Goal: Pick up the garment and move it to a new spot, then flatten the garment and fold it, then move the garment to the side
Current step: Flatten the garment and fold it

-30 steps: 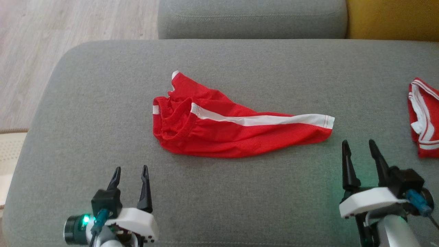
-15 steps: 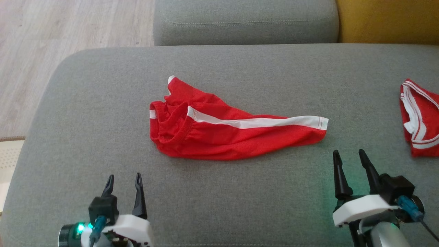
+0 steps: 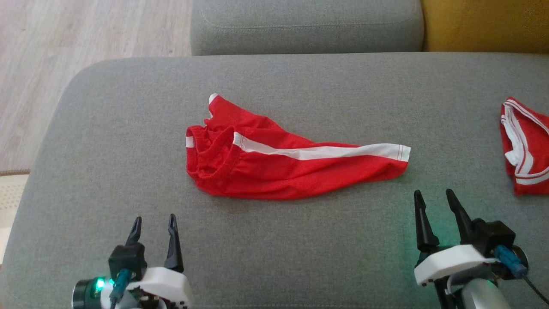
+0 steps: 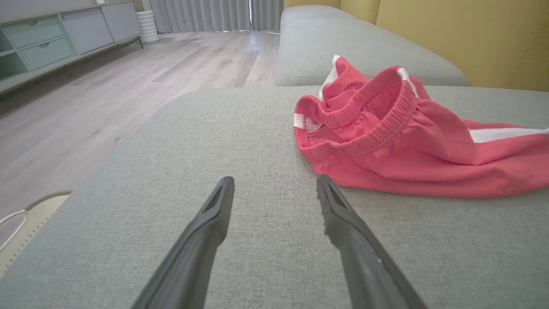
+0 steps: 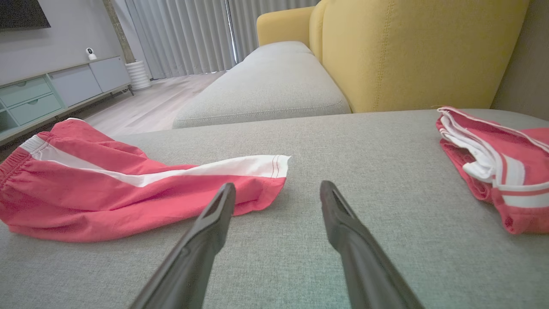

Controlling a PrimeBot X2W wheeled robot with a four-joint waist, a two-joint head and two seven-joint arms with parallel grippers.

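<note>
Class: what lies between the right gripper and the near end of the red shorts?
Bare grey cushion, nothing on it: the right gripper, jaws open, stands clear of the red shorts. The head and right wrist views show this.

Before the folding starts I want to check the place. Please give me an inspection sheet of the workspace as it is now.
Surface: grey sofa cushion, flat.
Job's things: red shorts with a white stripe, crumpled, lying mid-cushion, untouched.
Clutter: second red-and-white garment at the cushion's right side.
Grippers: left gripper open, empty, short of the waistband; right gripper open, empty, near the leg hem.
Cables: blue-plugged cable at the right wrist.
Surroundings: wooden floor, yellow backrest, drawer cabinet.
</note>
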